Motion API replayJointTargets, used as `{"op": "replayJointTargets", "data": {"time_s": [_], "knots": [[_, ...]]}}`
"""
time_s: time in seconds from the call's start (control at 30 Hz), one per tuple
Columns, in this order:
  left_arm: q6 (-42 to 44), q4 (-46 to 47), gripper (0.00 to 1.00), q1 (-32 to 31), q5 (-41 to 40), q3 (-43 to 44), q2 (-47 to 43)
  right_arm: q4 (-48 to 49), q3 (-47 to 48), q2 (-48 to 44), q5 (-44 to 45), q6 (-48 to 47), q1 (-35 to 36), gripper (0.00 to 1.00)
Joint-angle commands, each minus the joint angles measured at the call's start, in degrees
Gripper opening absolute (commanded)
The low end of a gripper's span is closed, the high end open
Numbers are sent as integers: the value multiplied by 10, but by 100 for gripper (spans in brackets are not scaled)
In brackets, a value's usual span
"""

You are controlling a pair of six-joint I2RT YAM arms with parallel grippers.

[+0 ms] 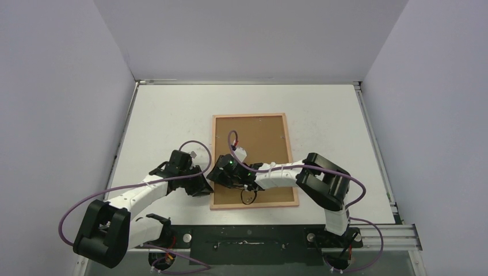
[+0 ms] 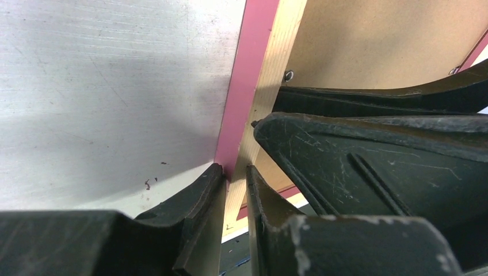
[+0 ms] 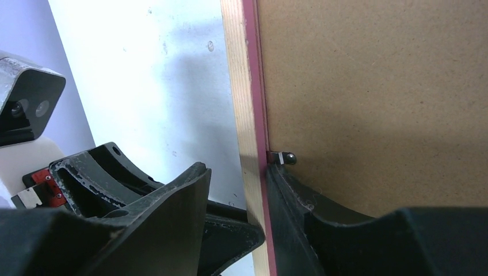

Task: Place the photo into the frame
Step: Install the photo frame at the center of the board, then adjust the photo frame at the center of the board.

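The frame [image 1: 286, 150] lies back up on the table, its light wood rail around the brown backing panel [image 1: 259, 138]. The photo is not in view. My left gripper [image 1: 201, 185] is at the frame's left rail near the front corner. In the left wrist view it [image 2: 235, 175] is shut on that rail [image 2: 247, 86], one finger on the pink outer side and one on the wood back. My right gripper [image 1: 227, 172] is open astride the same rail [image 3: 239, 86]. Its inner finger [image 3: 299, 213] rests on the backing panel [image 3: 374, 86] beside a small metal tab [image 3: 286, 157]. Its outer finger stands apart from the rail.
The two grippers are close together at the frame's left front; the right gripper's finger [image 2: 374, 161] fills the left wrist view's right side. Purple cables loop over the frame's front part [image 1: 233, 141]. White walls enclose the table on three sides.
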Motion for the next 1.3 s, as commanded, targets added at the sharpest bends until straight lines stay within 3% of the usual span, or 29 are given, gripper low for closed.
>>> {"op": "replayJointTargets", "data": {"time_s": [0.0,0.1,0.17,0.37,0.57,0.67,0.77,1.0,1.27], "knots": [[5,-29,19,-3,-14,25,-12,26,-20,-49,33,-38,-1,43],[-7,-37,22,-1,-18,40,-22,76,-85,-131,56,-16,-9,45],[-11,-41,26,0,-24,51,-32,59,-112,-189,75,-27,-23,47],[12,-80,37,4,-31,100,-36,-162,-114,-341,108,-119,-111,52],[58,-228,43,5,-97,183,-27,-397,-108,-450,126,-263,-305,63],[61,-326,50,1,-106,221,-31,-447,-116,-468,77,-314,-415,66],[65,-384,59,-16,-67,227,-49,-452,-136,-459,10,-339,-493,69],[38,-364,70,-138,-4,179,-84,-365,-188,-403,-140,-324,-540,74],[-42,-275,70,-342,-96,179,15,-316,-217,-375,-182,-297,-541,75]]}}
